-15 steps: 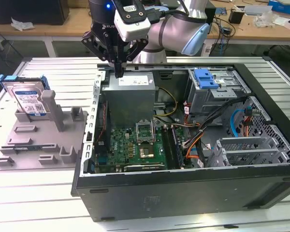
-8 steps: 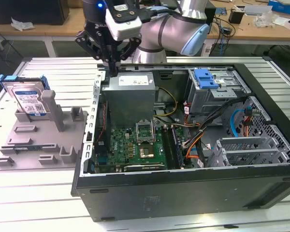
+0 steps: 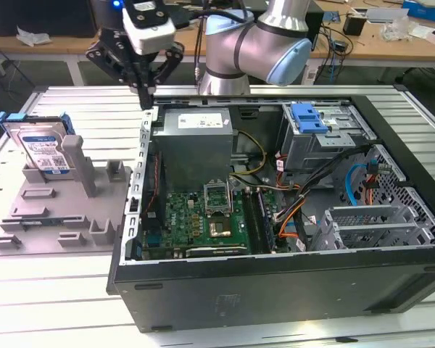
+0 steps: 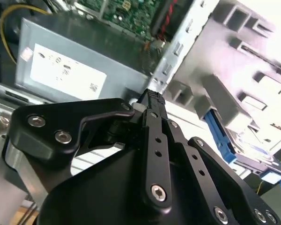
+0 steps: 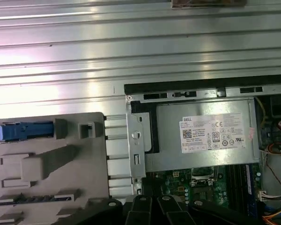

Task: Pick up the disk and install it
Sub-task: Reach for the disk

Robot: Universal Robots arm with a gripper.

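Observation:
The disk (image 3: 42,147), silver with a blue-and-white label and a blue carrier frame, stands on edge in the grey holder (image 3: 58,214) at the exterior view's left. My gripper (image 3: 144,93) hangs above the back left corner of the open computer case (image 3: 275,275), to the right of the disk and apart from it. Its black fingers (image 4: 153,104) meet at the tips with nothing between them. In the second wrist view the disk's blue frame (image 4: 219,136) shows beyond the fingers. In the first wrist view the disk (image 5: 26,131) appears edge-on in the holder.
The case lies open on a slatted metal table (image 3: 65,98). Inside are a grey power supply (image 3: 196,141), a green motherboard (image 3: 203,217), bundled cables and a grey drive cage topped by a fixed blue bracket (image 3: 309,118). Desks with clutter stand behind.

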